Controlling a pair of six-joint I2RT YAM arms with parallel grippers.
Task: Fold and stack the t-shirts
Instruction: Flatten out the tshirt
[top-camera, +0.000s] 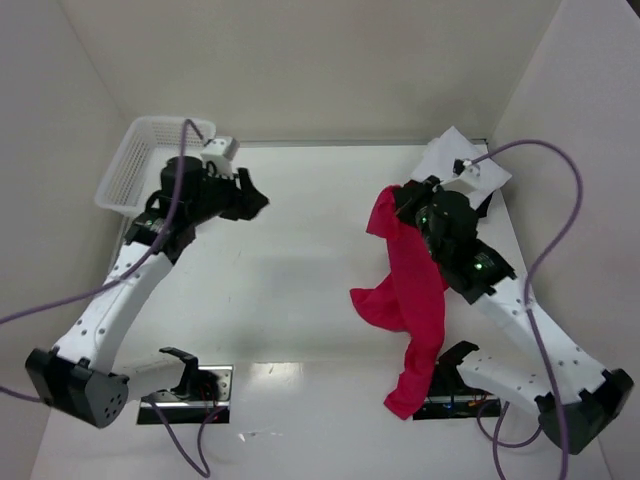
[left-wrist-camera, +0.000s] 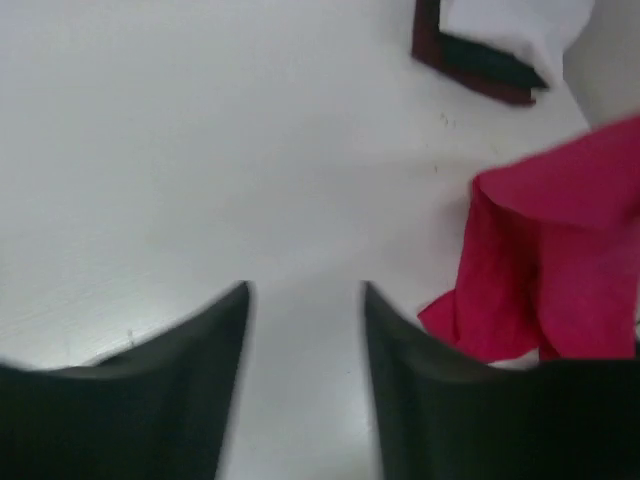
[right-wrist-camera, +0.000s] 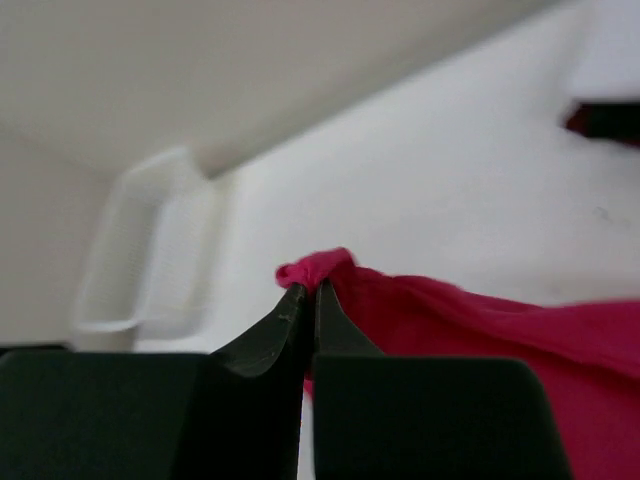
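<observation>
R tool (right-wrist-camera: 308, 292) pinches red t-shirt (right-wrist-camera: 480, 330) edge, cloth hanging below; L tool (left-wrist-camera: 305, 340) open.

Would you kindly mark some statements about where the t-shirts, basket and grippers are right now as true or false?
1. The right gripper pinches the red t-shirt. True.
2. The left gripper holds cloth. False: its jaws stand apart, empty.
3. The white mesh basket sits at the table's far left corner. True.
4. The red t-shirt lies folded flat. False: it hangs crumpled from the right gripper.
5. The dark t-shirt is in the basket. False: it lies with the white t-shirt at the far right.
</observation>
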